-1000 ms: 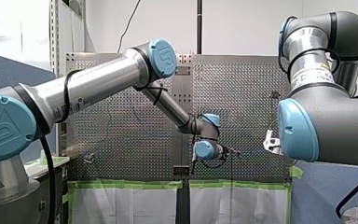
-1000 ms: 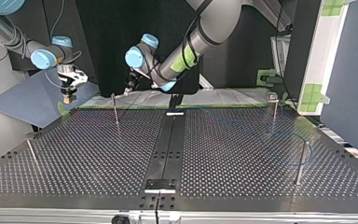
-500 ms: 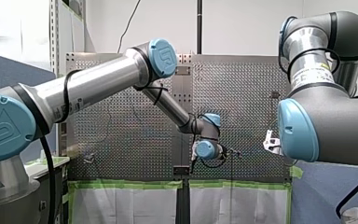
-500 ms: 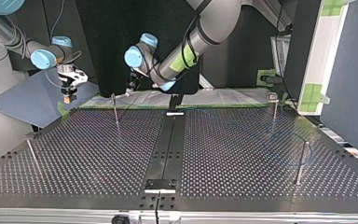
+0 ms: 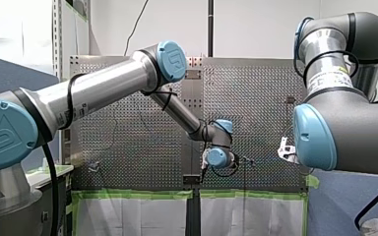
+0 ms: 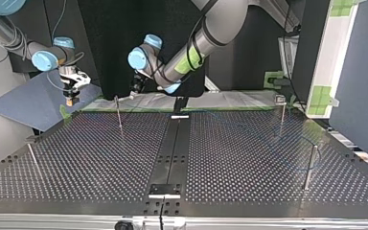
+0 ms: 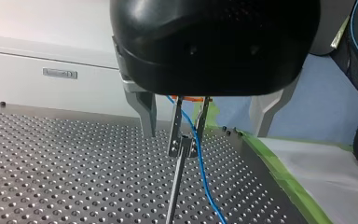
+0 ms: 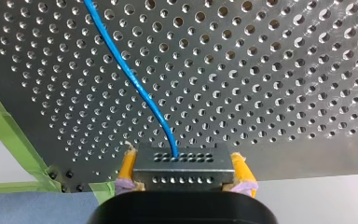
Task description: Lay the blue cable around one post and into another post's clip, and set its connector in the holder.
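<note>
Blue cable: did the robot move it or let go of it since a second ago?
Nothing visibly changed. My right gripper still clamps the connector of the blue cable, and my left gripper still hovers open around the clip post.

my left gripper (image 6: 133, 92), not visibly moved, still at the post (image 6: 119, 114)

Thin blue cable (image 8: 136, 85) at post's clip (image 7: 174, 130)
</note>
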Robot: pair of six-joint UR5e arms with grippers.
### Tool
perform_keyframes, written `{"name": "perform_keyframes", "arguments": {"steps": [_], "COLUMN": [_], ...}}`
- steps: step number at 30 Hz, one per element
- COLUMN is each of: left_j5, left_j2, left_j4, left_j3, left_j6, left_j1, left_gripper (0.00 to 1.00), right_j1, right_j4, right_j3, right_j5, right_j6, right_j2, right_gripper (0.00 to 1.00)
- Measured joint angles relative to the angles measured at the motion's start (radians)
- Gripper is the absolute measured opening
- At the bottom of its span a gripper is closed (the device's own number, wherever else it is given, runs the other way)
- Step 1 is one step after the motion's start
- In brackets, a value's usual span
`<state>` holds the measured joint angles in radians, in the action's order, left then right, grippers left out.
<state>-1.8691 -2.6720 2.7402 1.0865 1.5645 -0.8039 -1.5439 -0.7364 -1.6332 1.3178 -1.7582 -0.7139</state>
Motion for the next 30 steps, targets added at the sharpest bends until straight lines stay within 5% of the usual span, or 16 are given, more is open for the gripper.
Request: {"name": "perform_keyframes", "arguments": {"steps": [16,30], "left_j5": [-0.060,-0.133], "left_j2": [0.056,0.192], "left_j4": [-0.008,-0.142], "left_j3": [0.059,0.194], "left_j6": [-0.056,0.029], "left_j1": [-0.014,-0.069], "left_gripper": [1.00,1.00], "right_j1": [-0.001,-0.002], "right_j4": [0.005,0.010], "right_j3": [0.000,0.000], "right_j5": [-0.001,-0.012], "right_j6": [0.000,-0.009], "right_j2": [0.000,0.000], "right_gripper": [0.02,0.02]}}
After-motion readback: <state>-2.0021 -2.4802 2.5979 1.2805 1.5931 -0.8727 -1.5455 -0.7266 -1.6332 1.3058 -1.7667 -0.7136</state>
